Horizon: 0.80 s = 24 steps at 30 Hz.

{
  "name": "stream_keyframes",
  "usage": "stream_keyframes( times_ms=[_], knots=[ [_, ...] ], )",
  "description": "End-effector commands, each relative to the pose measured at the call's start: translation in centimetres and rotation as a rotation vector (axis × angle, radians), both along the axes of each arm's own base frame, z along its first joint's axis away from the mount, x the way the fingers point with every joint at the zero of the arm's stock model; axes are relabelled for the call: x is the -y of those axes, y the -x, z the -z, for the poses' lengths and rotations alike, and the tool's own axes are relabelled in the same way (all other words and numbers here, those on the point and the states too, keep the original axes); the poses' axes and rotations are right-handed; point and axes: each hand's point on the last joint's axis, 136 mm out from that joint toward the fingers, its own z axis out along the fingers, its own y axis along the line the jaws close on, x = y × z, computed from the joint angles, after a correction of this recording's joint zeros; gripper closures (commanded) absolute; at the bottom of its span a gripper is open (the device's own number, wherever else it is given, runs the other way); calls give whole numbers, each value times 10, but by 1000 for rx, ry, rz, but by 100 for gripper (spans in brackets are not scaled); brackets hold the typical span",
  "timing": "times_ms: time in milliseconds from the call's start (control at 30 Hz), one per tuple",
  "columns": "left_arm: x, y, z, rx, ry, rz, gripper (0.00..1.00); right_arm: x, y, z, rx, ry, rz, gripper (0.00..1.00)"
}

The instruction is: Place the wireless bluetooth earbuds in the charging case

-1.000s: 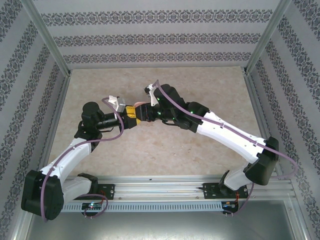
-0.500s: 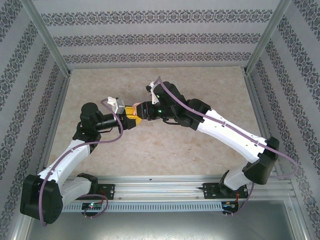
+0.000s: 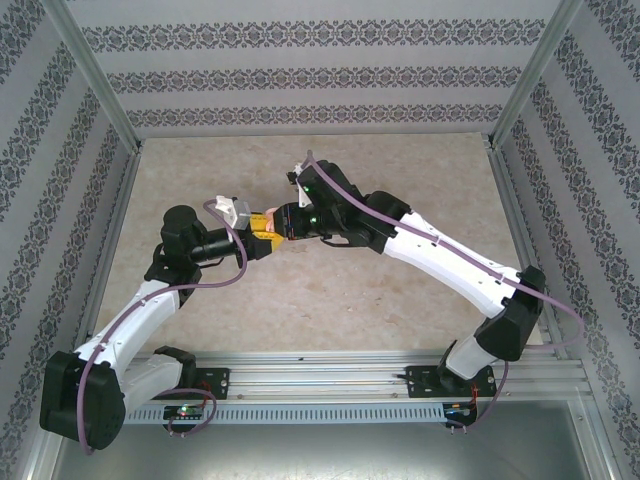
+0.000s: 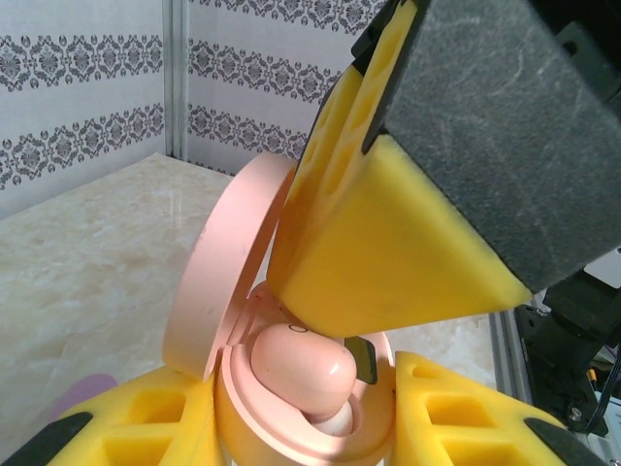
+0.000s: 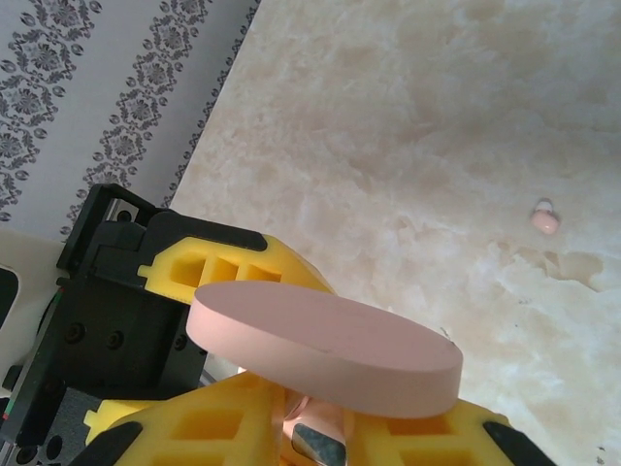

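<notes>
The salmon-pink charging case (image 4: 254, 427) is upright with its lid (image 4: 218, 262) swung open, and my left gripper (image 4: 301, 419) is shut on its base. A pale pink earbud (image 4: 296, 364) lies in the case's well. My right gripper (image 5: 315, 429) comes down on it from above, fingers (image 4: 378, 252) still partly open around the bud. In the right wrist view the lid (image 5: 320, 340) is edge-on over those fingers. In the top view the left gripper (image 3: 262, 228) and right gripper (image 3: 286, 222) meet above mid-table. A second pale pink earbud (image 5: 544, 217) lies loose on the table.
The beige marble tabletop (image 3: 330, 290) is ringed by patterned walls and metal posts (image 3: 100, 90). A purple shape (image 4: 78, 400) shows on the table below the left fingers. Open table lies in front of and behind the joined grippers.
The right gripper has narrowed its fingers a little, but they are still partly open. The left arm has hardly moved.
</notes>
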Motion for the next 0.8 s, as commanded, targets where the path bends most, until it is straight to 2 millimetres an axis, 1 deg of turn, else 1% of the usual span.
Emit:
stream_keyframes(
  times_ms=[0,133,233,300,400,533,767],
  knots=[
    [5,12,-11,64,-1,55,67,-5,-4,-5,7,-5,-12,77],
    [5,12,-10,61,-2,55,67,-7,-3,-7,20,11,-26,76],
    [5,12,-9,59,-4,54,67,-3,-3,-8,37,36,-18,73],
    [5,12,-8,58,-6,55,67,1,-4,-12,50,46,-4,70],
    [5,12,-7,57,-11,56,67,5,-4,-19,63,37,8,69],
    [4,11,-6,57,-19,53,67,2,-1,-26,57,15,9,67],
    [4,10,-4,55,-26,50,67,-6,3,-19,3,17,7,66]
  ],
)
